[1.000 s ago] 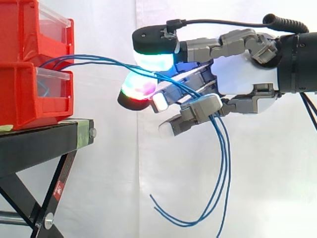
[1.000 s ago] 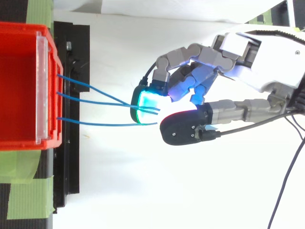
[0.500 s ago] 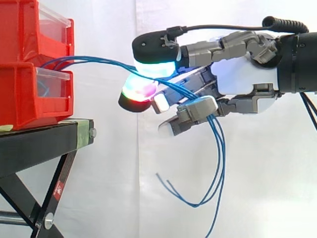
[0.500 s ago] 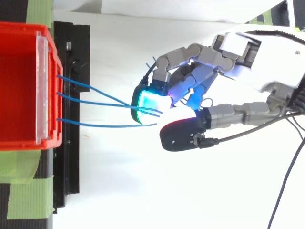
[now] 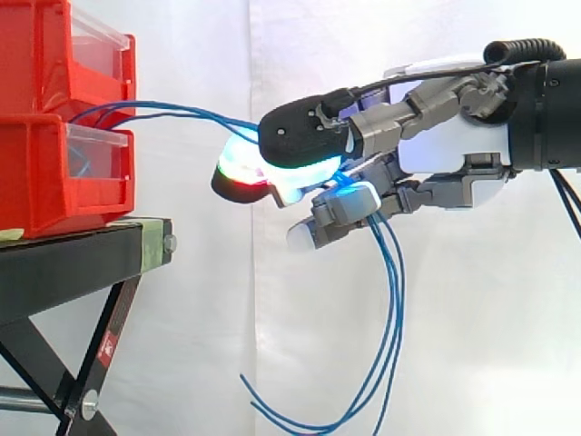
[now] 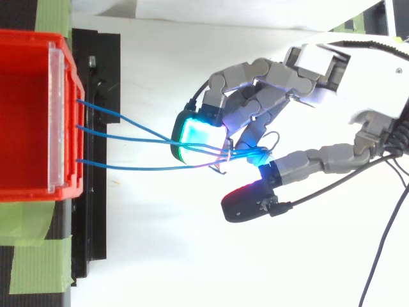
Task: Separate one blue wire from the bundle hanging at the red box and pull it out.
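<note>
Three blue wires (image 6: 147, 168) leave the front of the red box (image 6: 25, 115) and run right to my hand (image 6: 345, 83), drawing together at its curled fingers. In the side view the blue wires (image 5: 182, 109) arch from the box (image 5: 54, 173) into the hand (image 5: 445, 145). They pass between the fingers behind the black-backed thumb (image 5: 304, 141), then hang in a long loop below. The thumb (image 6: 252, 201) stands off to one side of the wires, apart from the cyan-glowing fingertip (image 6: 198, 134) over which they cross.
The red boxes stand stacked on a black stand (image 5: 82, 259) with slanted legs. Green tape (image 6: 38, 262) holds the stand's edge in the top view. A white curtain lies behind and below the hand.
The thumb has swung off the wires, down in the side view and sideways in the top view. The hanging wire ends have dropped lower and swung left.
</note>
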### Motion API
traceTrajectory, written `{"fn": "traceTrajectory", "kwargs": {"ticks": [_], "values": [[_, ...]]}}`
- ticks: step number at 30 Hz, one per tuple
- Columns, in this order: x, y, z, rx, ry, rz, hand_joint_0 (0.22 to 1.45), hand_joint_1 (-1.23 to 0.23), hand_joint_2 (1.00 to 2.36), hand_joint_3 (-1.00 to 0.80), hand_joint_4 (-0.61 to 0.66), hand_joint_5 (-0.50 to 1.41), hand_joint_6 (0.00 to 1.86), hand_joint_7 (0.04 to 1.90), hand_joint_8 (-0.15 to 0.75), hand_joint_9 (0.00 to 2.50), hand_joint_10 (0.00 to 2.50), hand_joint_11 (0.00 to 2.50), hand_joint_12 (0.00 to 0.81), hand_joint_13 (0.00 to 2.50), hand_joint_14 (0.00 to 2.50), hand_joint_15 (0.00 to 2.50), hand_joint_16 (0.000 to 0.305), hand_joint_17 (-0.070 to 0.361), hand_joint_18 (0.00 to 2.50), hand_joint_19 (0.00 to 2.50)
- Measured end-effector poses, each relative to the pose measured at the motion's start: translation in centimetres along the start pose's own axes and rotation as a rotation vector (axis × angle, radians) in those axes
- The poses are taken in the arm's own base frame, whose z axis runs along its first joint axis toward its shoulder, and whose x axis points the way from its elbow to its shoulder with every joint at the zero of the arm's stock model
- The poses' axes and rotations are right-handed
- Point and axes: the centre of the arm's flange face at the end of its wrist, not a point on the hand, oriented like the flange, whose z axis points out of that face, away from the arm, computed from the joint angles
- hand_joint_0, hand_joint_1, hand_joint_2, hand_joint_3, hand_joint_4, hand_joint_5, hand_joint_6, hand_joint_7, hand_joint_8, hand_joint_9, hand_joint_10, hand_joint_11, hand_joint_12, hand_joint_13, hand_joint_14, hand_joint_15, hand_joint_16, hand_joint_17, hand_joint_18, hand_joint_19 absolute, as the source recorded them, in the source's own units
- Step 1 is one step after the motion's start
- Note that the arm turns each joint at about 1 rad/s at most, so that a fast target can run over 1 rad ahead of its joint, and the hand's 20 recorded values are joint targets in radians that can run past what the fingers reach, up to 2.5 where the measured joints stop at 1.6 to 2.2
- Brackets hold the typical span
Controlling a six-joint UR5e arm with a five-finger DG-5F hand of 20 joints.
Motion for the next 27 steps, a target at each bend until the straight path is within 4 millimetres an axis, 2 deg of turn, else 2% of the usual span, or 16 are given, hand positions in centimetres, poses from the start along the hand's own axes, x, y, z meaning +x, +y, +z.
{"fn": "traceTrajectory", "kwargs": {"ticks": [2,4,8,10,19,27], "values": [[0.00,0.00,0.00,0.000,0.000,0.000,0.62,-0.89,1.00,-0.48,0.20,-0.25,0.78,1.09,0.302,0.76,0.02,1.02,0.310,1.24,0.23,1.56,0.043,0.097,0.51,0.58],[0.00,0.01,0.01,0.000,0.000,0.000,0.58,-0.79,1.00,-0.48,0.21,-0.24,0.78,1.07,0.305,0.79,0.02,1.00,0.307,1.26,0.30,1.52,0.045,0.101,0.53,0.61],[0.00,0.00,0.00,0.000,0.000,0.000,0.57,-0.61,1.00,-0.46,0.22,-0.23,0.77,1.07,0.326,0.89,0.02,1.03,0.316,1.30,0.37,1.47,0.047,0.106,0.57,0.63],[0.00,0.01,0.00,0.000,0.000,0.000,0.58,-0.57,1.01,-0.44,0.22,-0.22,0.76,1.07,0.329,0.91,0.02,1.04,0.305,1.32,0.37,1.47,0.047,0.107,0.59,0.64],[0.00,0.00,0.00,0.000,0.000,-0.005,0.64,-0.58,1.02,-0.26,0.21,-0.23,0.80,1.04,0.333,0.97,0.02,1.07,0.299,1.39,0.41,1.46,0.047,0.106,0.64,0.66],[0.00,-0.01,-0.01,0.000,0.000,-0.007,0.62,-0.54,1.02,-0.28,0.23,-0.22,0.81,1.05,0.350,1.03,0.02,1.08,0.301,1.41,0.45,1.46,0.047,0.106,0.67,0.68]]}}
